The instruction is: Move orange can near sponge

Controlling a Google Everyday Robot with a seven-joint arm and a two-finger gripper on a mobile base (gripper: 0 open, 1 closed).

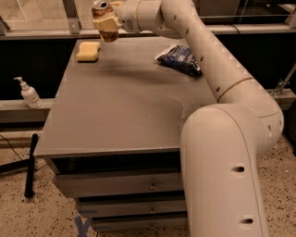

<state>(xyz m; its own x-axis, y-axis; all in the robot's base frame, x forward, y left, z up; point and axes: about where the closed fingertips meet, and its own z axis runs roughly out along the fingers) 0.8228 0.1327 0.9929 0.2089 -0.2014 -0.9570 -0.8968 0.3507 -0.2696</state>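
Your gripper (107, 27) hangs over the far left corner of the grey tabletop (120, 106). Its fingers are clamped on the coppery-orange aluminium drink can (100, 7), lifted just above and beyond the pale yellow rectangular sponge (88, 51).

No legible text anywhere; orange can (100, 6), clamped in tool (107, 28) above table (115, 115) far-left edge, unreadable.

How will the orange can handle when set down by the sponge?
The gripper, above the far-left table corner, holds the orange can top up. Narrow cylinder: likely tips if released tilted, then rolls. Smooth metal wall: may slip in the grip.
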